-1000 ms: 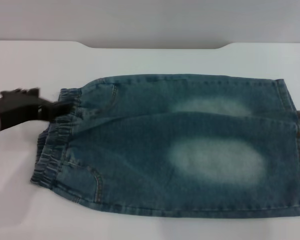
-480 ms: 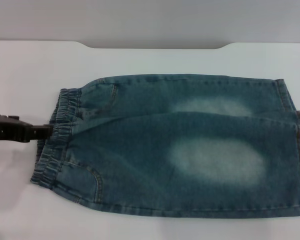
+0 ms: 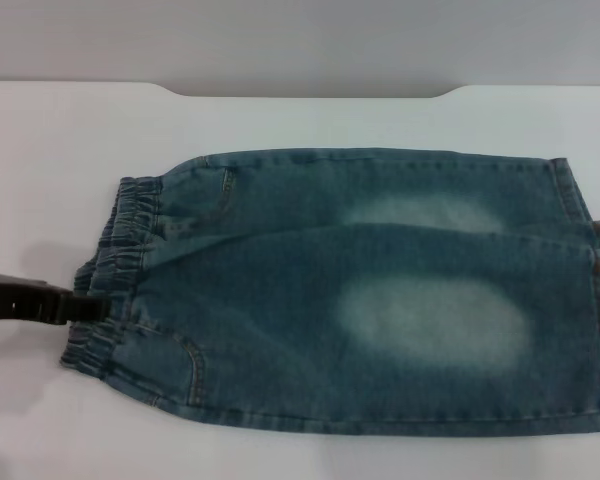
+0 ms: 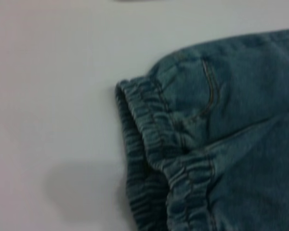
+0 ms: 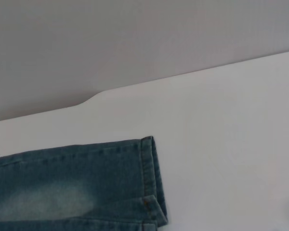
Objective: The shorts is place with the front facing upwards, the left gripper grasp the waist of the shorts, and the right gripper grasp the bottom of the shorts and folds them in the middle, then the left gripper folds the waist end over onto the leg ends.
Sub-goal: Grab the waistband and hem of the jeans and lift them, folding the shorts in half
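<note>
Shorts (image 3: 370,290) lie flat, not yet folded. Left gripper (image 3: 80,307) sits at the waist (image 3: 115,270) edge, positioned to grasp; finger state cannot be told.

The shorts (image 3: 370,290) lie flat on the table (image 3: 300,115), with the waist of the shorts (image 3: 115,280) toward the robot's left and the leg ends (image 3: 595,290) toward its right. The left tool (image 3: 75,308) sits low at the left, hovering above the waistband's outer edge.
</note>
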Motion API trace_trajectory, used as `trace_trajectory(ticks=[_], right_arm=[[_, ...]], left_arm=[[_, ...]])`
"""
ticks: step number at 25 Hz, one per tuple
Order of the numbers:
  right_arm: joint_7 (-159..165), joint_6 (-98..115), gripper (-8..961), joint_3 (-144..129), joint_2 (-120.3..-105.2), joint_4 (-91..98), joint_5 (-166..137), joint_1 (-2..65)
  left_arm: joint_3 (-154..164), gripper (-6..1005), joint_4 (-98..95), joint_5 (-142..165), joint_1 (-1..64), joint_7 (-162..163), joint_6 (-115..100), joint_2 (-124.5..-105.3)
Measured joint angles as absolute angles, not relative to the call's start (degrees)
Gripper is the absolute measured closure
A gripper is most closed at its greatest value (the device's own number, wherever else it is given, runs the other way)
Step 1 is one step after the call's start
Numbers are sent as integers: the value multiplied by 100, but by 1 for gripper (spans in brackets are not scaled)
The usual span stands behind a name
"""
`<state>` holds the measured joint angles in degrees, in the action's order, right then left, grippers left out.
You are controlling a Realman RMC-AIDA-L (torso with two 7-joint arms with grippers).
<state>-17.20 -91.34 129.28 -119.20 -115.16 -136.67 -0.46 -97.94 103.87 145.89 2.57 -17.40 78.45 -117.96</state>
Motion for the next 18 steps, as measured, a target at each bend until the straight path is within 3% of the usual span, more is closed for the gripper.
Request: trace_trajectory(ticks=[18], right_arm=[[-1938,-9049,369,12824,-11905,-11378,-13644,70]], left_arm=[[-9353,175,9941,15109,421,-1435,7858,-11813]])
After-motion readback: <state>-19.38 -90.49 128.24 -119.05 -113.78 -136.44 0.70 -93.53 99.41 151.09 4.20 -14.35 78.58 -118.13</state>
